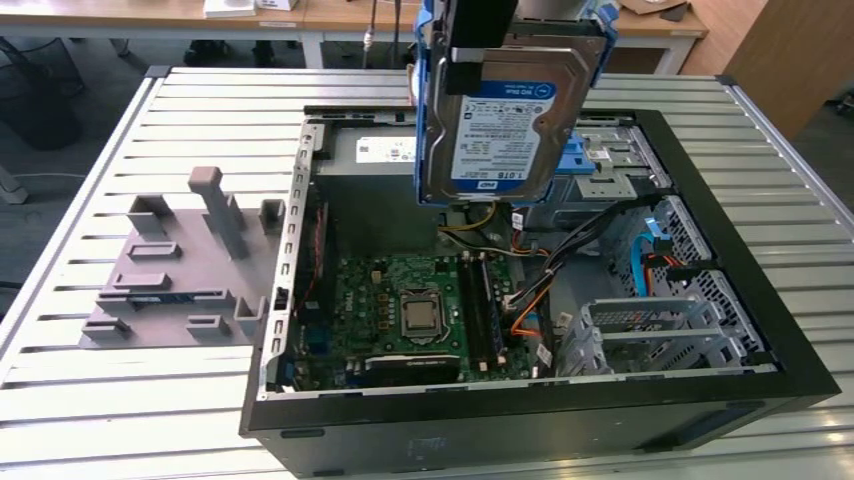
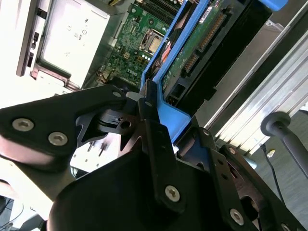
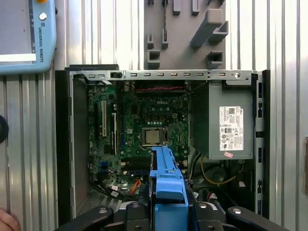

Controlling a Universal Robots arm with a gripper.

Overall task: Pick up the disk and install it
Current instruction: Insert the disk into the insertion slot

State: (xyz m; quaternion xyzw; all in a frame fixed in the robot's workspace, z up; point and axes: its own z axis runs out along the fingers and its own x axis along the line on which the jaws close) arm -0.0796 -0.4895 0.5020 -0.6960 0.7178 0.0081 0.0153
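Grips the disk [image 1: 501, 125] by its blue rails, hand [image 3: 168, 202] part open (label facing outward in the exterior view). Holds it on edge, raised clear above the open computer case [image 1: 767, 310] mid-counter [image 1: 107, 420], seemingly to line up with the drive cage [image 1: 621, 160] at a corner of the case.
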